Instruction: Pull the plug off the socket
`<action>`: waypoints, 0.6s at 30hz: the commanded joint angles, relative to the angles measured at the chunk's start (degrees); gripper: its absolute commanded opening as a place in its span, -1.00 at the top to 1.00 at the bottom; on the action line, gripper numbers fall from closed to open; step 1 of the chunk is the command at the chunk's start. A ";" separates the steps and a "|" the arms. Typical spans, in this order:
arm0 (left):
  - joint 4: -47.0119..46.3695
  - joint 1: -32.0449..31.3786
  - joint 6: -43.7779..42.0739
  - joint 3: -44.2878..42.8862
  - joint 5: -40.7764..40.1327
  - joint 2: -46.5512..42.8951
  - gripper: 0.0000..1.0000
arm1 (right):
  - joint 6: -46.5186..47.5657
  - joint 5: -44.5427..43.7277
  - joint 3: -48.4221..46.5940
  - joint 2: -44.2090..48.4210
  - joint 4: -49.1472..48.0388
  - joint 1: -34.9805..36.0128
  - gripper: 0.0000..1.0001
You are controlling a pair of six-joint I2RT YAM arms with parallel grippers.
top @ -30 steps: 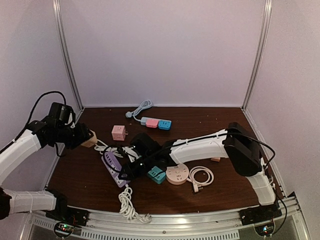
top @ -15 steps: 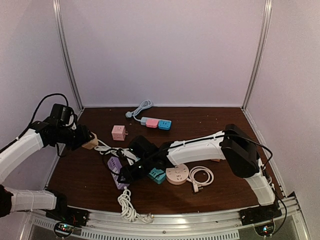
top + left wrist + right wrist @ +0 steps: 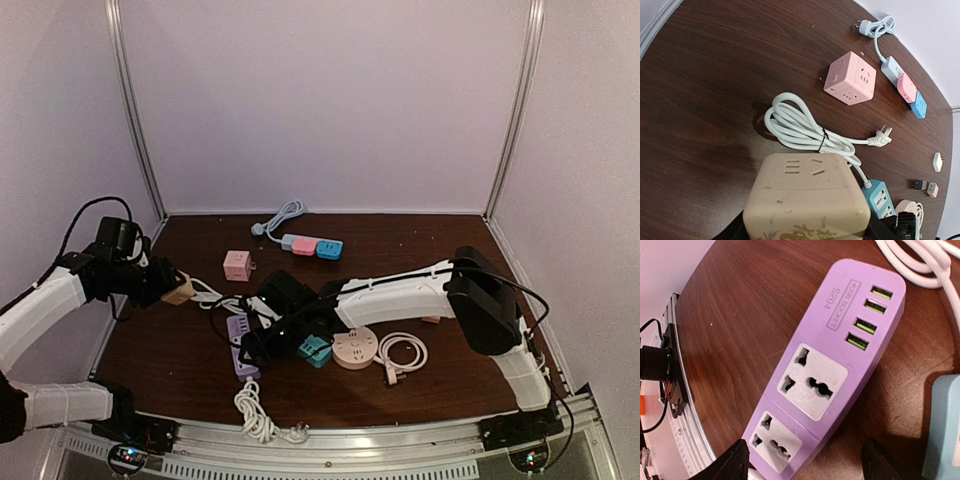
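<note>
My left gripper (image 3: 165, 285) is shut on a beige cube socket block (image 3: 807, 200), held above the table's left side (image 3: 180, 291); its underside is hidden. The purple socket strip (image 3: 830, 360) lies flat on the table (image 3: 240, 358), apart from the cube. Both of its outlets are empty, with no plug in them. My right gripper (image 3: 807, 465) is open, one finger on each side of the strip's near end and clear of it. In the top view it (image 3: 257, 345) hovers over the strip. A loose white plug (image 3: 880, 137) on a bundled white cable lies on the table.
A pink cube socket (image 3: 237, 265) and a grey, pink and blue strip (image 3: 312, 246) lie at the back. A teal socket (image 3: 313, 350), a round pink socket (image 3: 354, 349) and a coiled white cable (image 3: 402, 352) sit under the right arm. The purple strip's white cord (image 3: 255, 405) trails toward the front edge.
My right gripper has opened and let go of the purple strip, which now rests a little nearer the front. The left arm has drifted slightly down and left with the beige cube.
</note>
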State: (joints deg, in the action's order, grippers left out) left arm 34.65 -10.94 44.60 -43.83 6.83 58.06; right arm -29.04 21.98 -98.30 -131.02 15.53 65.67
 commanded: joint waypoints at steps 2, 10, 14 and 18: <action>-9.30 4.50 -0.90 2.38 8.95 -0.90 0.58 | 2.46 -5.89 1.85 8.55 1.50 0.51 -0.70; -27.47 7.76 1.80 0.73 20.45 10.42 0.56 | 2.54 -14.57 13.43 19.98 -2.19 0.25 -0.90; -30.23 8.70 1.19 -4.07 20.74 17.36 0.57 | 2.04 -18.47 20.29 26.39 -3.64 -0.07 -0.93; -32.56 10.22 0.75 -9.32 22.97 25.57 0.57 | 0.84 -21.24 27.53 33.28 -4.99 -0.88 -0.95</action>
State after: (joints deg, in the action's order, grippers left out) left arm 11.00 -2.48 45.71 -47.31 25.96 78.28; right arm -27.24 6.46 -76.44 -104.44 12.62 65.63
